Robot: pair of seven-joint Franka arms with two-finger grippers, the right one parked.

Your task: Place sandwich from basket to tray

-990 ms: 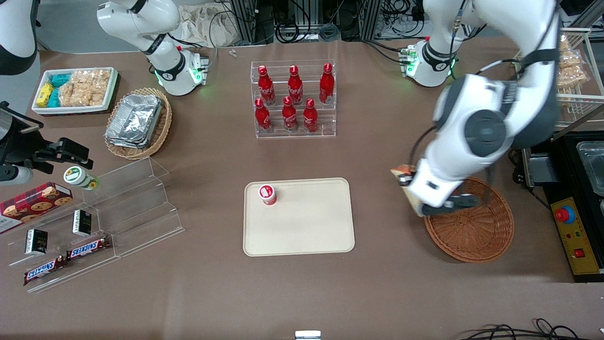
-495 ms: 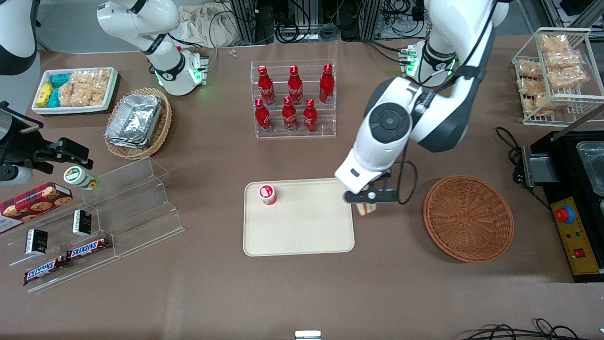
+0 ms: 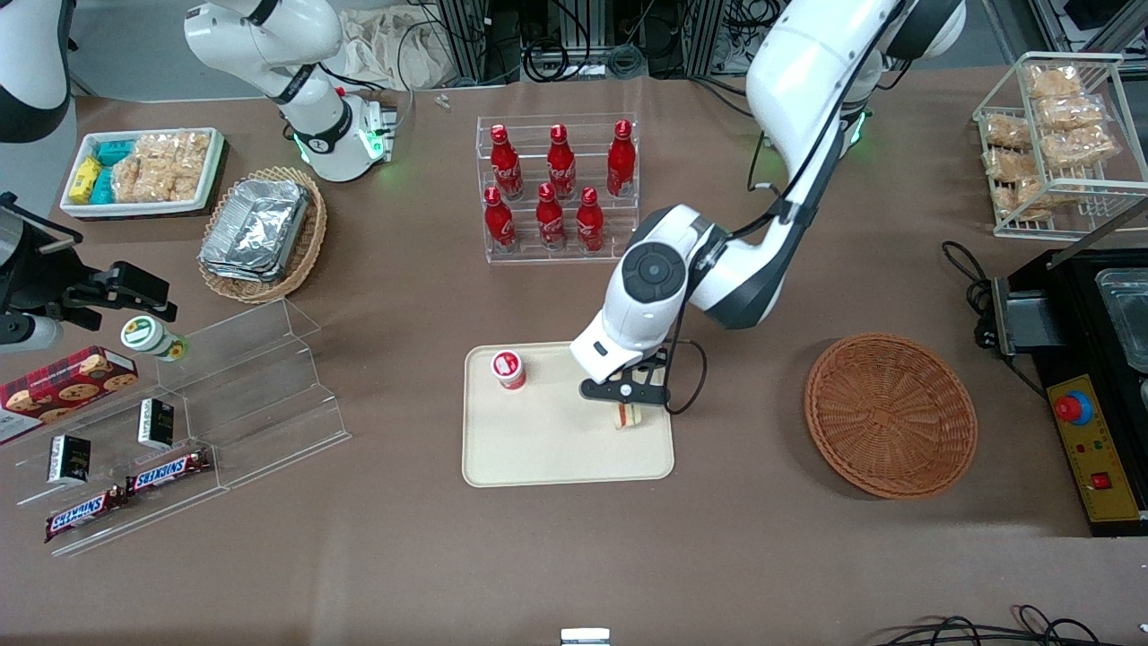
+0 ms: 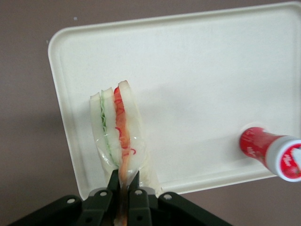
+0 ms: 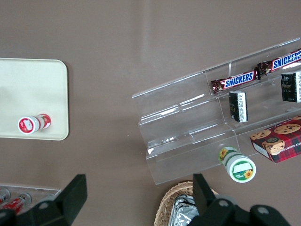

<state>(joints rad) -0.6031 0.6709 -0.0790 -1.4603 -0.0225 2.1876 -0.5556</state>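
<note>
Gripper (image 3: 630,405) clamped on sandwich (image 3: 630,415), hovering over tray (image 3: 538,449) near the edge at 3 o'clock. Pinched at one end of the wedge, bread slices upright, red and green filling edges facing the wrist camera (image 4: 117,136); likely gripped that way so the wedge hangs clear and can be lowered flat without crushing. Fingers (image 4: 113,181) tight together on the filling seam. Contact between sandwich and tray not clear from either view; looks slightly above, so release probably still to come.

Basket (image 3: 890,414) out at 3 o'clock from the tray, well apart, holding nothing visible. Small red-capped bottle (image 3: 508,369) standing on the tray at about 10 o'clock from the sandwich, apart from it; enough bare tray between for a drop.

Brown surface (image 3: 574,556) carrying an acrylic rack of red bottles (image 3: 558,188) at 12 o'clock from the tray, oval wicker basket of foil trays (image 3: 262,233) and white bin of snacks (image 3: 143,170) toward the parked arm's end, clear stepped display (image 3: 224,395) with candy bars nearer the camera. Wire rack of packets (image 3: 1058,144) toward the working arm's end. Cables and equipment frames along the table's 12 o'clock edge.
</note>
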